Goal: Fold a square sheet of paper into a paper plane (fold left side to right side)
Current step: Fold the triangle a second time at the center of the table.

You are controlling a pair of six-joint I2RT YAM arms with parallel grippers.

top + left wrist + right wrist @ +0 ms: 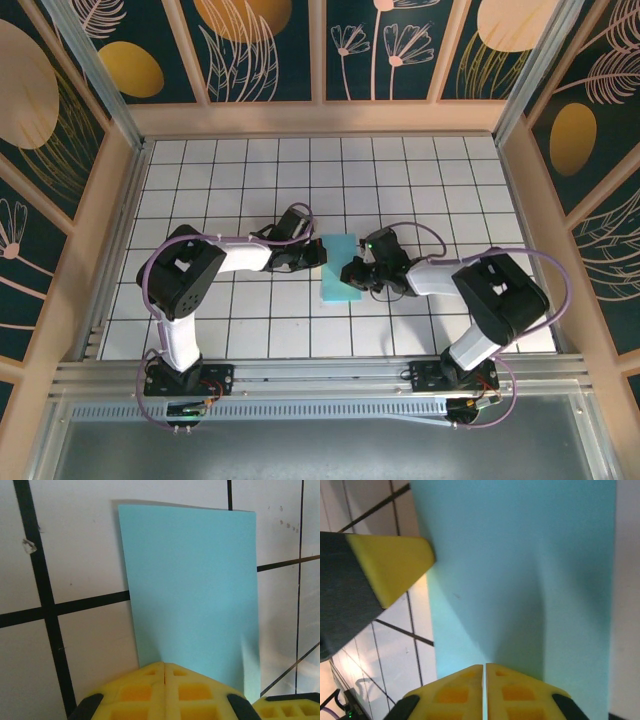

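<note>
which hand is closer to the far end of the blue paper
Left. The left hand sits at the left edge of the blue paper, toward its far end; the right hand sits at its right edge, about halfway along.

A turquoise-blue sheet of paper (520, 570) is seen lying on the white tiled surface (395, 630) as a long rectangle that runs from the top of the view to the bottom. The right gripper (484, 680) is held over the sheet's right edge, about halfway along. Its yellow pads (452, 692) are slightly apart, with a narrow gap between them. No paper is pinched there. The yellow-padded tip of the left gripper (395, 562) is set at the sheet's left edge, just overlapping it. A soft shadow is cast on the paper above the right gripper's pads.
</note>
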